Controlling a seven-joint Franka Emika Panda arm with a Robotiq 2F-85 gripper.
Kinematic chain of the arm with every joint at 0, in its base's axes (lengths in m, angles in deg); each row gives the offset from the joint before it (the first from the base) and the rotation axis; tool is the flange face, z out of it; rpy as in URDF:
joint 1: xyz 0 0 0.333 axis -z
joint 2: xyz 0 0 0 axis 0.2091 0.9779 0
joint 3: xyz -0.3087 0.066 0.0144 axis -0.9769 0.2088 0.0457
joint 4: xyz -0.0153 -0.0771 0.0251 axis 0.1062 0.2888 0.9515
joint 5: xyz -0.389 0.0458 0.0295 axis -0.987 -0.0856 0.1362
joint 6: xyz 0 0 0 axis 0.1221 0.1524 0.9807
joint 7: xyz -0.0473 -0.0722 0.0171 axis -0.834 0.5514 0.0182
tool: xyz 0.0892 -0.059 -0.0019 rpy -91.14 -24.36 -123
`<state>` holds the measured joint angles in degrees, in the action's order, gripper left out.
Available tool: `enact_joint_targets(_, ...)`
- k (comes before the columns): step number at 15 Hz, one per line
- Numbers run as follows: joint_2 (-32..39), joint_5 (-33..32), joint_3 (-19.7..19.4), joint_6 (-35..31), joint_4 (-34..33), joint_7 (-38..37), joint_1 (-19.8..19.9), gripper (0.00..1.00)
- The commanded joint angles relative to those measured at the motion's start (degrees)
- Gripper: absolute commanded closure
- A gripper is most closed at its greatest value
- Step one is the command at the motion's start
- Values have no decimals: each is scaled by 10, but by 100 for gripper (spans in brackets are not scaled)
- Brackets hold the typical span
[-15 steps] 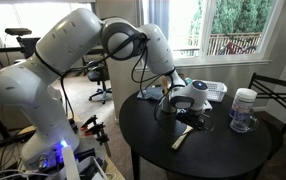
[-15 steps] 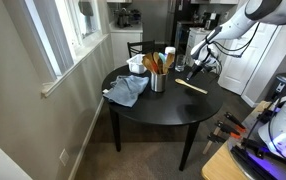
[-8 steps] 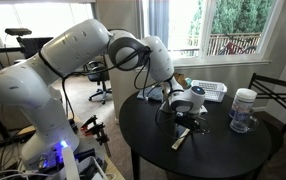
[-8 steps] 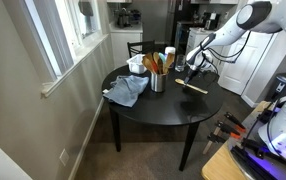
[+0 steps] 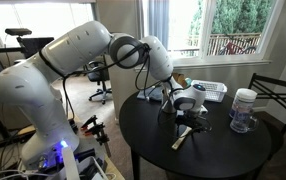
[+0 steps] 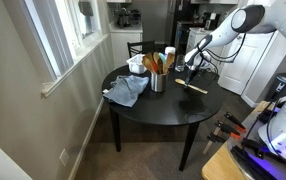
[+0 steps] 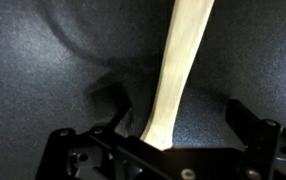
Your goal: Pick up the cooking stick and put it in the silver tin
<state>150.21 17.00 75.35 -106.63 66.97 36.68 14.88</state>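
As it lies flat on the bench (image 5: 228, 155) in an exterior view, the cooking stick (image 5: 181, 138) sits just under the pincer (image 5: 189, 121). In an exterior view the silver tin (image 6: 158, 82) stands left of it, already crowded with utensils (image 6: 153, 63); near bench open. Wrist view: jaws wide, empty, straddling the handle. Likely light, stiff, smooth wood; take it mid-handle.

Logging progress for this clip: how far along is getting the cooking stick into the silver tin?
Done: the gripper is lined up over the cooking stick, open and straddling its handle in the wrist view. In hand: the grasp itself; the stick lies flat on the black table, not yet clamped or lifted. Left: close, lift, carry it to the silver tin and drop it in.
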Motion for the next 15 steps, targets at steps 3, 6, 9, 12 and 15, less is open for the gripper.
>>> enact_joint_targets(3,-12,-38,-33,14,9,-47,-28,0)
enact_joint_targets(6,-16,-51,-41,6,14,-60,-34,0)
enact_joint_targets(9,-25,-54,-36,-5,24,-52,-30,33)
enact_joint_targets(12,-31,-58,-39,-10,28,-52,-30,54)
enact_joint_targets(15,-36,-60,-41,-12,32,-52,-31,74)
